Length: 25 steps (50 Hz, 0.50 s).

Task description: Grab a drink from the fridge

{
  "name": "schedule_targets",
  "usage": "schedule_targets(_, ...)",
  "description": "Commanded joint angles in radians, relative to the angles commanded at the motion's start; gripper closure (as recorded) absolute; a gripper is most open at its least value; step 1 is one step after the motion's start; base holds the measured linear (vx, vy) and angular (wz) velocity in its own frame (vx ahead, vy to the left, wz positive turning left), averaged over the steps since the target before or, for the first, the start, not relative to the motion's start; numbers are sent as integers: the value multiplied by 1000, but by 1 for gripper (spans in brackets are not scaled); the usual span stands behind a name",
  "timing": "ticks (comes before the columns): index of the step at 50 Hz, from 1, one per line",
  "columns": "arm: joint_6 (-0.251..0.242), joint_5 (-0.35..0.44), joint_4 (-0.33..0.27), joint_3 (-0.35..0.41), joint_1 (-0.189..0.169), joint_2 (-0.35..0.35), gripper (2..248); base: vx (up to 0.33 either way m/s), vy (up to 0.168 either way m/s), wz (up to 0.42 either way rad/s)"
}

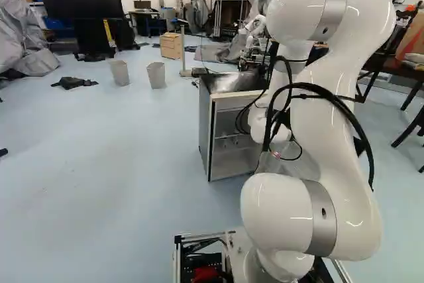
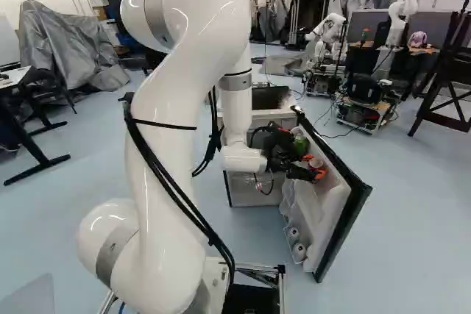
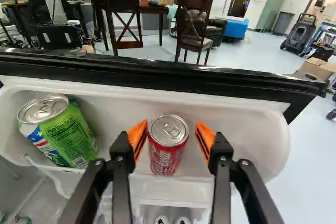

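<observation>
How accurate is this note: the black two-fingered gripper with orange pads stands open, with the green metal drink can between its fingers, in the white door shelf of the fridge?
Wrong can: the wrist view shows the red metal can between the open fingers of the gripper; the green can sits off to one side in the same white door shelf.

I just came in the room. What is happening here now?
A white robot arm is reaching to the open black-and-white fridge door. Its black gripper with orange pads stands open, one finger on each side of a red metal can in the white plastic door shelf. The can is not gripped yet. A green metal can is in the same shelf.
</observation>
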Motion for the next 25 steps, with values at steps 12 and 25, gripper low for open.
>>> schedule_targets(12,0,0,0,0,0,0,155,0,0,0)
schedule_targets(25,0,0,0,0,0,0,156,0,0,0)
